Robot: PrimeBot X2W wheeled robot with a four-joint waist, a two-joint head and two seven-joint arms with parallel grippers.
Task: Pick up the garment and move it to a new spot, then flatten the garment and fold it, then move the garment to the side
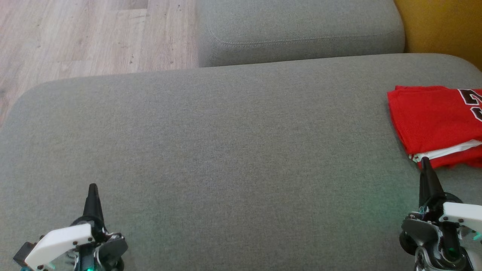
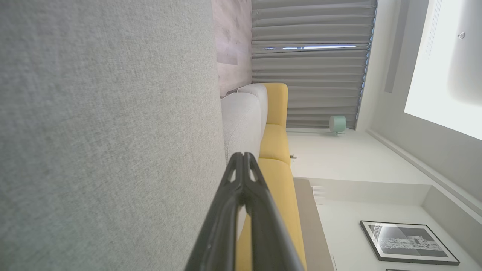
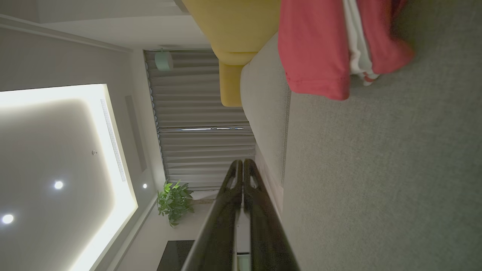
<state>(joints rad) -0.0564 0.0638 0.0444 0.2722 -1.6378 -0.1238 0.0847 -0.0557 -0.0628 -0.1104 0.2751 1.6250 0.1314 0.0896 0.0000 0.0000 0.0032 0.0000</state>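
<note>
So we've got the red garment (image 1: 433, 120) lying folded at the far right of the grey sofa cushion (image 1: 226, 150). There's a white layer peeking out at its near edge and black lettering on top, and it runs off the right side of the head view. Our right gripper (image 1: 425, 162) sits at the lower right with its fingers pressed together on nothing, tip close to the garment's near edge, though from the right wrist it looks apart from the cloth. Our left gripper (image 1: 92, 187) is way over at the lower left, fingers also pressed together and empty, over bare cushion.
</note>
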